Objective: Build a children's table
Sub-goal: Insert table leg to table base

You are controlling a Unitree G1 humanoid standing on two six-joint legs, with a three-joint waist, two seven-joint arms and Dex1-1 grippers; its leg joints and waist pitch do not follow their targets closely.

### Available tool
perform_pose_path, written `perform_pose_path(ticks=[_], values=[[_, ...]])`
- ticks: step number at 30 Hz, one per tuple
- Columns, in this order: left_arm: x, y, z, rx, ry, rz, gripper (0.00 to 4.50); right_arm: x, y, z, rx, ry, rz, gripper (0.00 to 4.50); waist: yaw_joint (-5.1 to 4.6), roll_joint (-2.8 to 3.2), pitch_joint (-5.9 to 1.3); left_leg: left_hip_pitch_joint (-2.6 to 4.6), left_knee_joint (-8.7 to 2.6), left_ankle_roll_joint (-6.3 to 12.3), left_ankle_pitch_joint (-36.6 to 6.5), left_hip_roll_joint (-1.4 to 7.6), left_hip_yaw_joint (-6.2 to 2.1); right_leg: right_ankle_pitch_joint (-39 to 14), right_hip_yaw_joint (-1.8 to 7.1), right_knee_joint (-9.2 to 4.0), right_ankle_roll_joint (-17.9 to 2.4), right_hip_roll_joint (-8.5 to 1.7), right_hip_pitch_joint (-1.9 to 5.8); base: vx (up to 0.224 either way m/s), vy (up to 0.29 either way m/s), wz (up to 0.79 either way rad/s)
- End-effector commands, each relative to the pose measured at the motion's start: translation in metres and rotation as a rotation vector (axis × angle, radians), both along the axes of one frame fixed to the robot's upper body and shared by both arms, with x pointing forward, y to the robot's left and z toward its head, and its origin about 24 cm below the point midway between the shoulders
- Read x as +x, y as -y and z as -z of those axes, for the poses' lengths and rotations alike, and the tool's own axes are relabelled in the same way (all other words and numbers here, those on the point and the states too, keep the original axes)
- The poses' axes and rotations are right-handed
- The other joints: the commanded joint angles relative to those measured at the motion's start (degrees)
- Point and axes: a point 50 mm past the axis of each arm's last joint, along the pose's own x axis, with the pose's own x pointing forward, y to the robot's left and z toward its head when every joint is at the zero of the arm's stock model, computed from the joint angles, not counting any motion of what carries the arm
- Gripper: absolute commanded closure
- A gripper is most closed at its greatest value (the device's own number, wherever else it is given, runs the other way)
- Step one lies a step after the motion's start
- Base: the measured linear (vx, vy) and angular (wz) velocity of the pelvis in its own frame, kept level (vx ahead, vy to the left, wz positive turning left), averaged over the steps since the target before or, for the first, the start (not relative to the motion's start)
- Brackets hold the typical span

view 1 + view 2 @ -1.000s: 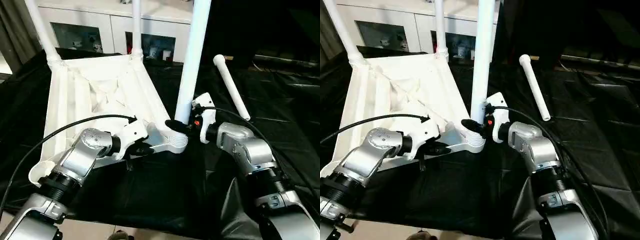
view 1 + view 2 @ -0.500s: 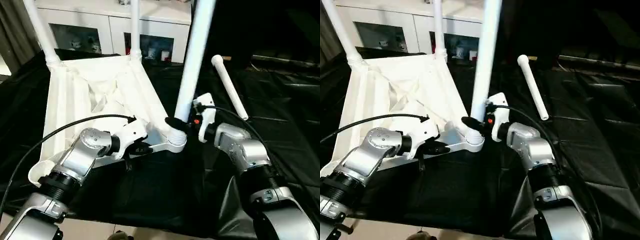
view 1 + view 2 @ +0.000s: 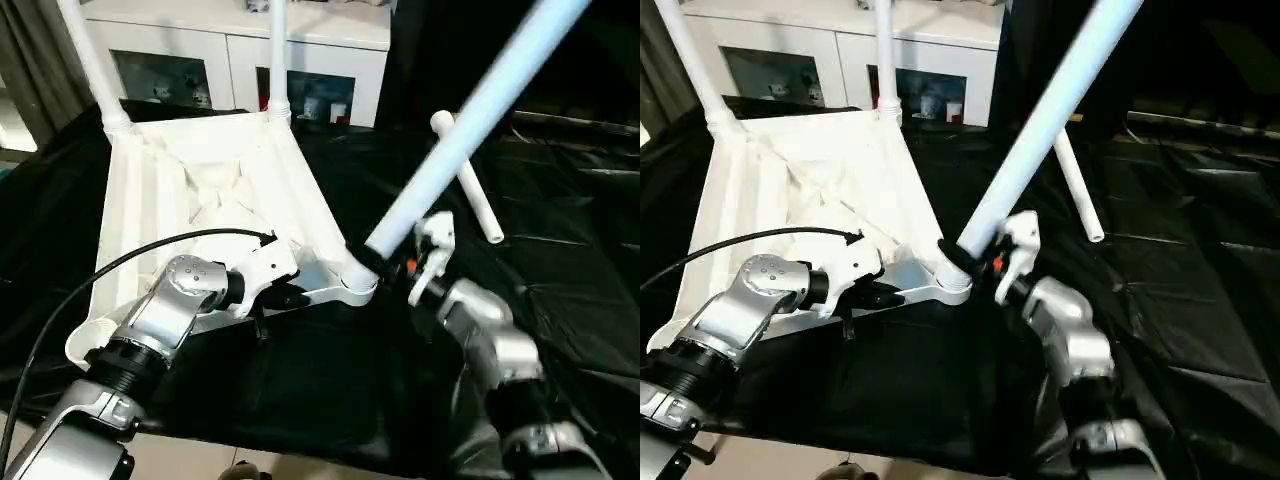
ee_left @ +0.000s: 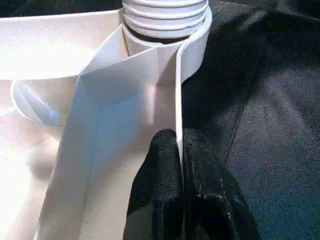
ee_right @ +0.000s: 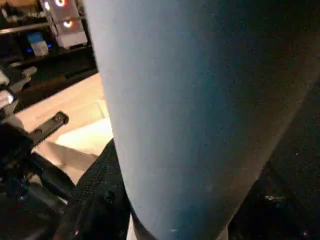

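One leg (image 3: 470,120) slants up-right — right gripper (image 3: 385,262) clamped.

My children's table (image 3: 200,190) lies upside down on black cloth — white plastic, ribbed underside facing up. Two legs (image 3: 92,62) stand upright in the far corner sockets. A third leg (image 3: 470,115) leans steeply away from the near socket (image 3: 352,285), its foot still in it. The fourth leg (image 3: 468,180) lies loose — well apart.
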Motion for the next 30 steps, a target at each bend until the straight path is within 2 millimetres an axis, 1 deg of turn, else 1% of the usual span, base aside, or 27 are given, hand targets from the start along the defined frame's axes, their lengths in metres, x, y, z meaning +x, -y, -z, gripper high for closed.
perform_pose_path(ticks=[1, 3, 4, 6, 7, 8, 9, 11, 12, 13, 14, 15, 16, 17, 21, 22, 24, 25, 26, 27, 29, 30], values=[[0.008, 0.000, -0.009, -0.010, 0.055, -0.022, 4.50, -0.009, -0.002, 0.021, -0.104, -0.047, -0.025, 2.59, -0.21, 0.54, -3.10, 1.36, -5.22, -2.19, -17.56, 4.54, -2.57, -20.86, 3.48, -6.50, -10.47, -6.21, 0.99, 0.000, 0.000, 0.00], [0.008, 0.000, -0.009, -0.005, 0.056, -0.015, 4.50, -0.009, -0.003, 0.021, -0.132, -0.038, -0.036, 2.59, -0.25, 0.43, -3.07, 1.43, -5.26, -2.37, -18.00, 4.58, -2.63, -22.07, 3.53, -6.64, -10.08, -6.25, 0.83, 0.000, 0.000, 0.00], [0.008, 0.000, -0.009, -0.005, 0.056, -0.015, 4.50, -0.010, -0.003, 0.021, -0.133, -0.037, -0.039, 2.59, -0.27, 0.39, -3.03, 1.39, -5.32, -2.20, -17.94, 4.62, -2.64, -21.75, 3.59, -6.63, -10.18, -6.24, 0.89, 0.000, 0.000, 0.00], [0.008, 0.000, -0.009, -0.003, 0.058, -0.007, 4.50, -0.008, -0.006, 0.019, -0.130, -0.033, -0.064, 2.59, -0.33, 0.13, -3.05, 1.44, -5.35, -1.90, -17.99, 4.65, -2.61, -21.83, 3.57, -6.64, -10.28, -6.22, 0.88, 0.000, 0.000, 0.00], [0.007, 0.000, -0.009, -0.004, 0.058, -0.003, 4.50, -0.006, -0.007, 0.018, -0.133, -0.033, -0.078, 2.59, -0.28, 0.28, -3.06, 1.39, -5.31, -1.72, -17.54, 4.65, -2.59, -21.35, 3.62, -6.59, -10.52, -6.27, 0.90, 0.000, 0.000, 0.00], [0.007, 0.000, -0.009, -0.004, 0.058, -0.002, 4.50, -0.006, -0.008, 0.017, -0.134, -0.034, -0.083, 2.59, -0.28, 0.28, -3.06, 1.39, -5.31, -1.72, -17.54, 4.65, -2.59, -21.35, 3.62, -6.59, -10.52, -6.27, 0.90, 0.000, 0.000, 0.00], [0.007, 0.001, -0.010, -0.007, 0.059, 0.002, 4.50, -0.004, -0.009, 0.016, -0.138, -0.035, -0.094, 2.59, -0.33, 0.03, -3.02, 1.30, -5.34, -1.41, -16.98, 4.67, -2.52, -20.91, 3.59, -6.55, -10.70, -6.21, 0.93, 0.000, 0.000, 0.00], [0.006, 0.002, -0.010, -0.016, 0.056, 0.014, 4.50, -0.001, -0.012, 0.014, -0.134, -0.053, -0.120, 2.59, -0.48, 0.16, -2.98, 1.25, -5.37, -1.40, -17.12, 4.64, -2.56, -21.21, 3.54, -6.52, -10.90, -6.22, 0.92, 0.000, 0.000, 0.00], [0.006, 0.002, -0.010, -0.018, 0.055, 0.017, 4.50, 0.000, -0.012, 0.014, -0.137, -0.058, -0.128, 2.59, -0.60, -0.17, -2.96, 1.25, -5.36, -1.33, -17.25, 4.63, -2.54, -21.55, 3.51, -6.57, -10.87, -6.19, 0.94, 0.000, 0.000, 0.00], [0.005, 0.002, -0.009, -0.021, 0.052, 0.025, 4.50, 0.002, -0.015, 0.014, -0.146, -0.072, -0.149, 2.59, -0.63, 0.09, -2.94, 1.22, -5.34, -1.33, -17.22, 4.63, -2.61, -22.00, 3.52, -6.55, -10.92, -6.28, 0.93, 0.000, 0.000, 0.00], [0.004, 0.002, -0.009, -0.022, 0.051, 0.027, 4.50, 0.002, -0.015, 0.014, -0.150, -0.075, -0.155, 2.59, -0.63, 0.09, -2.94, 1.22, -5.34, -1.33, -17.22, 4.63, -2.61, -22.00, 3.52, -6.55, -10.92, -6.28, 0.93, 0.000, 0.000, 0.00], [0.004, 0.003, -0.009, -0.024, 0.049, 0.032, 4.50, 0.003, -0.015, 0.014, -0.170, -0.075, -0.165, 2.59, -0.64, -0.33, -2.94, 1.11, -5.36, -1.24, -16.70, 4.72, -2.59, -21.89, 3.53, -6.50, -10.86, -6.38, 1.00, 0.000, 0.000, 0.00], [0.003, 0.003, -0.009, -0.027, 0.046, 0.038, 4.50, 0.005, -0.015, 0.015, -0.183, -0.080, -0.171, 2.59, -0.62, -0.18, -2.93, 1.22, -5.33, -1.29, -16.72, 4.69, -2.55, -22.00, 3.56, -6.55, -10.84, -6.36, 0.88, 0.000, 0.000, 0.00], [0.002, 0.004, -0.009, -0.030, 0.043, 0.043, 4.50, 0.006, -0.015, 0.015, -0.189, -0.087, -0.179, 2.59, -0.67, -0.16, -2.87, 1.23, -5.38, -1.35, -16.86, 4.73, -2.54, -22.12, 3.58, -6.62, -10.84, -6.37, 0.87, 0.000, 0.000, 0.00], [0.000, 0.004, -0.008, -0.032, 0.039, 0.051, 4.50, 0.005, -0.017, 0.017, -0.225, -0.110, -0.255, 2.59, -0.71, -0.58, -2.86, 1.37, -5.42, -1.36, -17.19, 4.76, -2.50, -22.46, 3.54, -6.62, -10.65, -6.30, 0.78, 0.000, 0.000, 0.00], [0.000, 0.004, -0.008, -0.032, 0.038, 0.052, 4.50, 0.004, -0.017, 0.017, -0.231, -0.112, -0.267, 2.59, -0.67, -0.57, -2.90, 1.29, -5.40, -1.32, -17.02, 4.76, -2.50, -22.25, 3.55, -6.55, -10.68, -6.33, 0.87, 0.000, 0.000, 0.00], [-0.001, 0.004, -0.008, -0.031, 0.037, 0.056, 4.50, 0.001, -0.017, 0.020, -0.260, -0.117, -0.317, 2.59, -0.59, -0.64, -2.96, 1.30, -5.36, -1.07, -16.26, 4.80, -2.44, -21.22, 3.59, -6.49, -10.82, -6.37, 0.89, 0.000, 0.000, 0.00], [-0.001, 0.003, -0.008, -0.029, 0.037, 0.059, 4.50, -0.003, -0.017, 0.024, -0.274, -0.120, -0.351, 2.59, -0.45, -0.66, -3.07, 1.20, -5.29, -0.66, -14.91, 4.83, -2.32, -19.12, 3.62, -6.33, -11.12, -6.37, 1.05, 0.000, 0.000, 0.00], [-0.001, 0.003, -0.008, -0.030, 0.037, 0.062, 4.50, -0.005, -0.016, 0.026, -0.274, -0.123, -0.362, 2.59, -0.42, -0.67, -3.09, 1.24, -5.27, -0.45, -14.51, 4.80, -2.26, -18.31, 3.63, -6.26, -11.26, -6.27, 1.02, 0.000, 0.000, 0.00], [-0.001, 0.003, -0.008, -0.033, 0.035, 0.067, 4.50, -0.007, -0.015, 0.027, -0.272, -0.126, -0.369, 2.59, -0.37, -0.75, -3.19, 1.08, -5.21, 0.02, -13.27, 4.70, -2.15, -16.61, 3.59, -6.11, -11.51, -6.27, 1.28, 0.000, 0.000, 0.00], [-0.002, 0.004, -0.008, -0.040, 0.032, 0.082, 4.50, -0.009, -0.014, 0.029, -0.265, -0.132, -0.376, 2.59, -0.24, -0.65, -3.31, 1.10, -5.13, 0.54, -11.93, 4.72, -2.06, -14.60, 3.54, -5.95, -11.84, -6.24, 1.32, 0.000, 0.000, 0.00], [-0.005, 0.005, -0.009, -0.054, 0.020, 0.117, 4.50, -0.011, -0.011, 0.032, -0.259, -0.140, -0.387, 2.59, -0.30, -0.71, -3.33, 1.02, -5.13, 0.72, -11.46, 4.69, -2.06, -13.84, 3.50, -5.87, -12.03, -6.17, 1.41, 0.000, 0.000, 0.00]])
